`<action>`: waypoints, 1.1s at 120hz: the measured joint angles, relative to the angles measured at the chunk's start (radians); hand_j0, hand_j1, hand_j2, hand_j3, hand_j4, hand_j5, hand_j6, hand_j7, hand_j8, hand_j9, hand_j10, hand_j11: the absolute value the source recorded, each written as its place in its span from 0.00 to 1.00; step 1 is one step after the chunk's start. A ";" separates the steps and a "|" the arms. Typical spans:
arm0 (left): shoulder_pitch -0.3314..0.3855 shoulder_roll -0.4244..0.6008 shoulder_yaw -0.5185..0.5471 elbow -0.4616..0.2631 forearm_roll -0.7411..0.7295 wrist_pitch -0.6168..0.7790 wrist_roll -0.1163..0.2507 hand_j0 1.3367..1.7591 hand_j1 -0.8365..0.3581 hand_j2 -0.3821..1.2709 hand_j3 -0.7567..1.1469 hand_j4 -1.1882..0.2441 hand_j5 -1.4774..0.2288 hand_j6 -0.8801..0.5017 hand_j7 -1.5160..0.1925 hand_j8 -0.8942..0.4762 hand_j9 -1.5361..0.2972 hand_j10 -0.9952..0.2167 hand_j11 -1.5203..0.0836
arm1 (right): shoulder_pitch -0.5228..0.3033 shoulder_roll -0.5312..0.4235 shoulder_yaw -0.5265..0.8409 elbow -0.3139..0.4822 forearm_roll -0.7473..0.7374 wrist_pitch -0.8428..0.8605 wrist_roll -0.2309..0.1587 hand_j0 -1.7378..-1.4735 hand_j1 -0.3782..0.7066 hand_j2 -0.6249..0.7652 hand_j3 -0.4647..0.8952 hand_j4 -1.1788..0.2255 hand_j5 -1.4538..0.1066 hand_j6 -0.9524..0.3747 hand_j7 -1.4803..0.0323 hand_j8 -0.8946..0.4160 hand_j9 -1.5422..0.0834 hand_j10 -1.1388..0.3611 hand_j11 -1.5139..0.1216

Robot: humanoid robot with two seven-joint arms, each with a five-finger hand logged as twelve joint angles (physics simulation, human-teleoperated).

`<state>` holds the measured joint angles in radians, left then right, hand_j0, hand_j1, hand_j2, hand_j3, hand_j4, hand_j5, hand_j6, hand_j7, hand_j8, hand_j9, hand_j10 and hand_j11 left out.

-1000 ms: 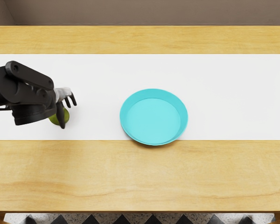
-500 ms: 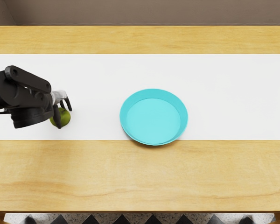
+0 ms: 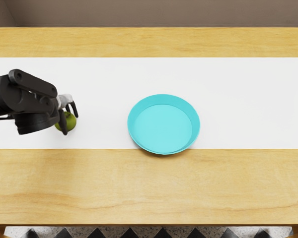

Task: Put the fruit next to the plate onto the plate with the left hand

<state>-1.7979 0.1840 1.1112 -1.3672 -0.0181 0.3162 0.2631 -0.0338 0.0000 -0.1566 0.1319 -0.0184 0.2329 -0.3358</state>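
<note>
The left hand point(image 3: 57, 111) comes in from the left edge at mid-height of the frame, its dark forearm lying over the white runner point(image 3: 228, 89) that crosses the counter point(image 3: 149, 183). The fruit point(image 3: 69, 120), small, round and green, sits at the hand's right tip, left of centre and well apart from the plate point(image 3: 131, 121), which rests on the runner in the middle of the frame. Only the fruit's right part shows; the hand covers the rest.

The fingers point(image 3: 64, 127) are curled about the fruit. One dark finger runs down across its lower left face and others hook over its top and upper right side, so it is pinched between them and the palm. The hold looks closed, a side-on wrap that suits a round thing likely to roll if merely pushed. Whether the fruit is clear of the runner or resting on it cannot be told from this view.

The plate is teal and shallow with a raised rim, and nothing lies in it. The step in hand, as I judge it, is the carry: the fruit must travel right over the bare runner and clear the rim before release. A loose wrap could let it slip on the way. The right arm is out of view
</note>
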 joint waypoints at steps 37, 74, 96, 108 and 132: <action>-0.116 -0.055 -0.019 -0.005 -0.006 -0.023 -0.002 0.76 0.51 0.36 0.40 0.46 0.45 0.29 0.47 0.31 0.45 0.38 0.51 | 0.000 0.000 0.000 0.000 0.000 0.000 0.000 0.30 0.03 0.45 0.34 0.84 0.93 0.72 0.98 0.68 0.95 0.76 0.93; -0.239 -0.184 -0.066 -0.007 -0.043 -0.044 -0.002 0.76 0.48 0.41 0.40 0.46 0.45 0.30 0.47 0.32 0.46 0.38 0.52 | 0.000 0.000 0.000 0.000 0.000 0.000 0.000 0.30 0.03 0.45 0.34 0.84 0.93 0.72 0.98 0.68 0.95 0.76 0.93; -0.276 -0.184 -0.112 -0.008 -0.089 -0.045 -0.001 0.76 0.47 0.43 0.40 0.47 0.45 0.30 0.47 0.32 0.46 0.38 0.52 | 0.000 0.000 0.000 0.000 0.000 0.000 0.000 0.30 0.03 0.45 0.34 0.84 0.93 0.72 0.98 0.68 0.95 0.76 0.93; -0.279 -0.184 -0.145 -0.008 -0.097 -0.045 -0.001 0.76 0.48 0.42 0.40 0.46 0.45 0.30 0.48 0.33 0.46 0.38 0.52 | 0.000 0.000 0.000 0.000 0.000 0.000 0.000 0.30 0.03 0.45 0.34 0.84 0.93 0.72 0.98 0.68 0.95 0.76 0.93; -0.271 -0.184 -0.203 -0.008 -0.099 -0.069 -0.001 0.76 0.48 0.41 0.40 0.46 0.45 0.30 0.48 0.33 0.46 0.38 0.52 | 0.000 0.000 0.000 0.000 0.000 0.000 0.000 0.30 0.03 0.45 0.34 0.84 0.93 0.72 0.98 0.68 0.95 0.76 0.93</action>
<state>-2.0684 0.0000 0.9084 -1.3748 -0.1169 0.2468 0.2623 -0.0339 0.0000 -0.1566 0.1319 -0.0186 0.2328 -0.3359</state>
